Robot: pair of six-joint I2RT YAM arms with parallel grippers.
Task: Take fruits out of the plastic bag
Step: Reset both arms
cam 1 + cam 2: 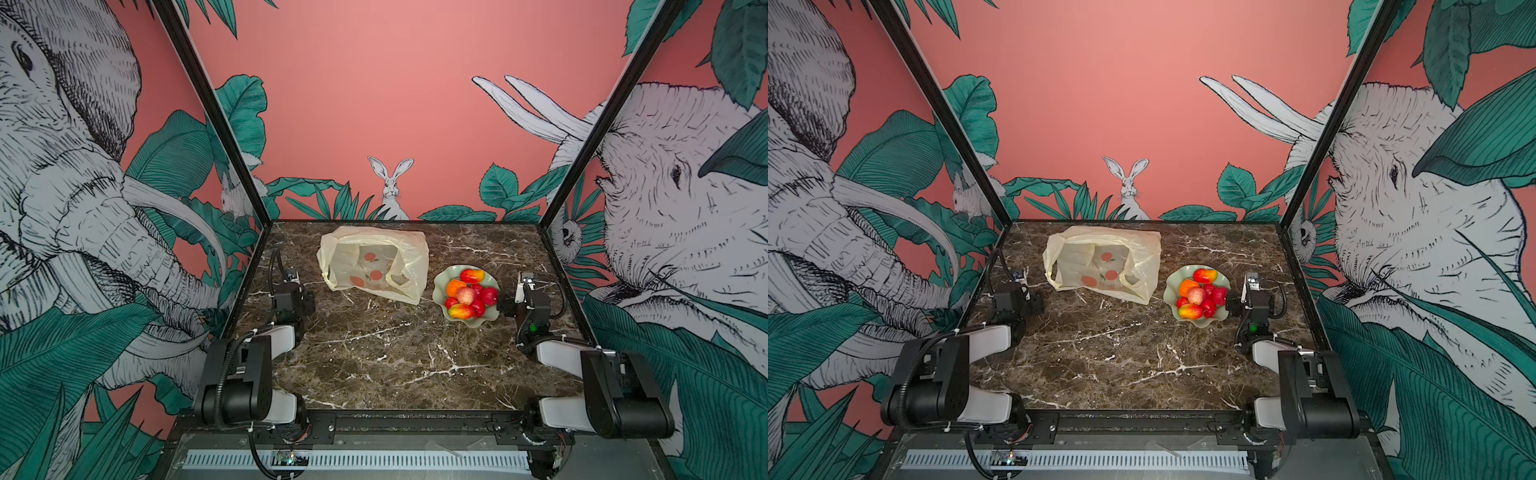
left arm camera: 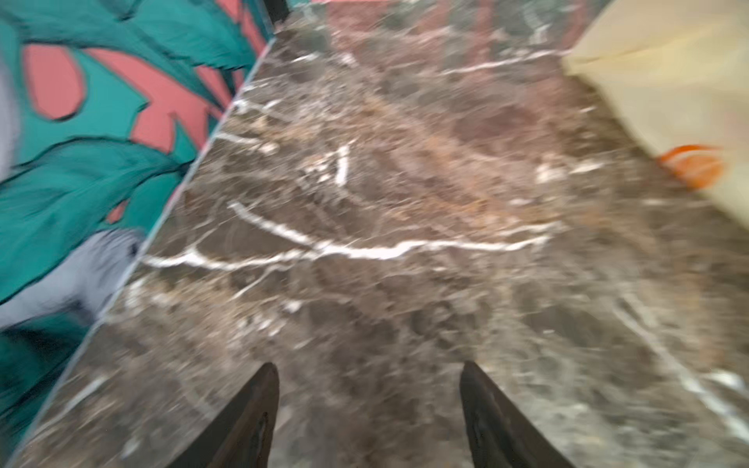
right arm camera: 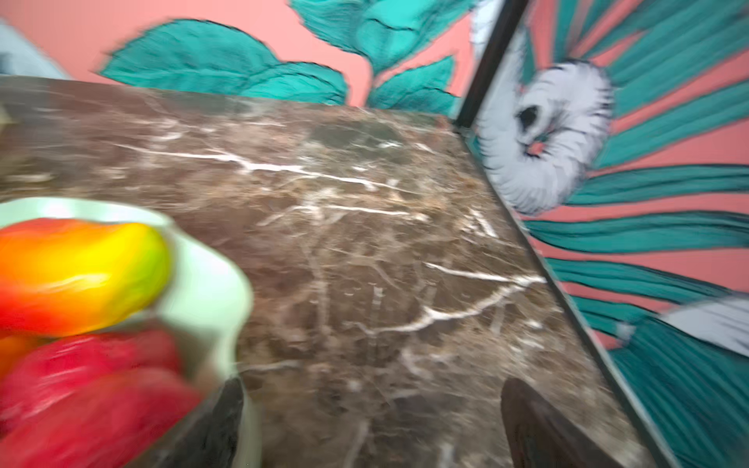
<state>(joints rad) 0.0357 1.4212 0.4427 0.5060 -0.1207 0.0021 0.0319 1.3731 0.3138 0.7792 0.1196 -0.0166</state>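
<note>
While my right fingers stand wide and empty just beside the pale green dish, a careless swing could knock its rim and spill the fruits piled in it. Left of the dish lies the slack plastic bag; my left fingers are also wide and empty.

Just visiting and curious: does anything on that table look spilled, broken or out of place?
Nothing stands out. The fruits sit heaped in the green dish, none loose on the table. The plastic bag lies crumpled and open beside the dish.
</note>
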